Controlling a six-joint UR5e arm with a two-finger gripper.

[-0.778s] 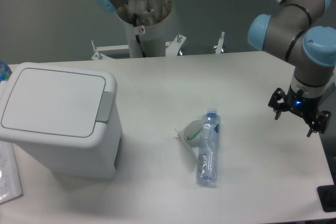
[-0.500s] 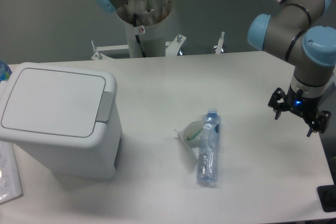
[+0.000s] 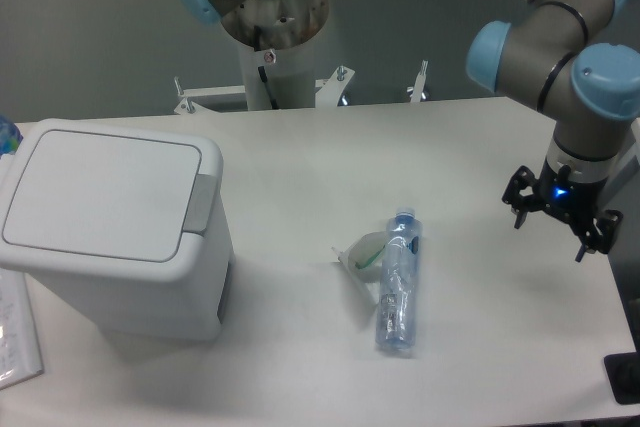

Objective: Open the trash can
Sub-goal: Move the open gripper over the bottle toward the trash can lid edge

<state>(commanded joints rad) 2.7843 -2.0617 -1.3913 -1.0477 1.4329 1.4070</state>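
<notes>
The trash can (image 3: pixel 110 222) is a large white boxy bin at the left of the table. Its flat lid (image 3: pixel 100 192) lies closed, with a light-grey push tab (image 3: pixel 200 202) on its right edge. My gripper (image 3: pixel 548 225) hangs over the table's right side, far from the bin and past the bottle. Its black fingers are spread apart with nothing between them.
A clear plastic bottle (image 3: pixel 397 282) with a blue cap lies on the table's middle, next to a crumpled wrapper (image 3: pixel 362 253). A paper or bag edge (image 3: pixel 15 332) shows at the far left. The arm's base column (image 3: pixel 265 17) stands behind the table.
My gripper has shifted slightly to the left, toward the bottle. The trash can, bottle and wrapper have not moved.
</notes>
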